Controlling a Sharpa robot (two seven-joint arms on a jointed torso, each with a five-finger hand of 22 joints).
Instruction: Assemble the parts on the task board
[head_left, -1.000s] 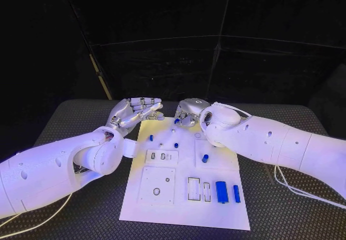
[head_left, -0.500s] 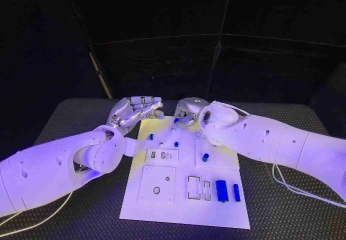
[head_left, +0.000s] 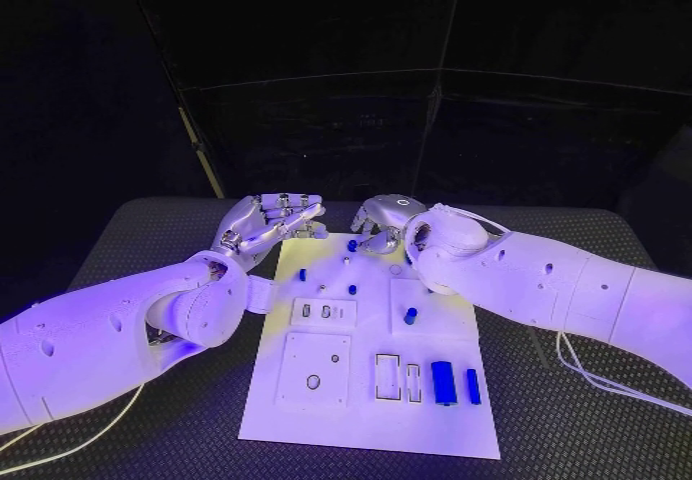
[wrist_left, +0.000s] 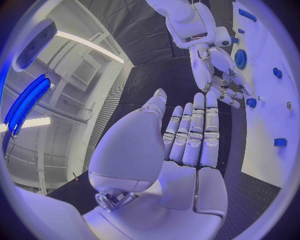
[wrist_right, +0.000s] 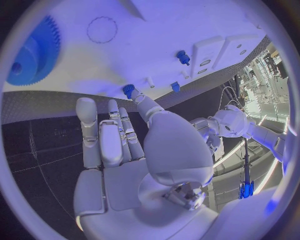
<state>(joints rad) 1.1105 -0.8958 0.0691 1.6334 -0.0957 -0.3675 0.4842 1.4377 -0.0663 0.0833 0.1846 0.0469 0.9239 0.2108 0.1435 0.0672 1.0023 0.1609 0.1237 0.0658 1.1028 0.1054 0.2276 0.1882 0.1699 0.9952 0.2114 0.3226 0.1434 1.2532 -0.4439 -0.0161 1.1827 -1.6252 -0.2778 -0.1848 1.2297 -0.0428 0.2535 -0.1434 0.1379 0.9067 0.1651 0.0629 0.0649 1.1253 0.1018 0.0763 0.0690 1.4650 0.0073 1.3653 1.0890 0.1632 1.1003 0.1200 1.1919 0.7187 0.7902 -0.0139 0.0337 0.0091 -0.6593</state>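
Note:
The white task board (head_left: 325, 395) lies in the middle of the table. My left hand (head_left: 268, 226) hovers over its far left corner, fingers straight and apart, holding nothing; its palm (wrist_left: 178, 165) is bare. My right hand (head_left: 384, 222) is at the far edge, fingers pointing down. Its thumb tip (wrist_right: 136, 96) touches a small blue peg (wrist_right: 129, 90) that stands there (head_left: 352, 243); the other fingers are clear of it. More blue pegs (head_left: 302, 273) (head_left: 352, 289) (head_left: 410, 316) stand on the board. Two blue blocks (head_left: 443, 382) (head_left: 473, 385) lie near the front right. A blue gear (wrist_right: 30, 52) lies on the board near the right hand.
Rectangular plates with slots and holes (head_left: 325, 311) (head_left: 316, 368) sit on the board's left half, and empty slots (head_left: 388, 376) beside the blocks. Dark woven table (head_left: 130, 250) surrounds the board. Both forearms reach over the board's sides.
My right hand and forearm have edged slightly to the right; the peg at its fingers stays in place. The left hand has barely moved.

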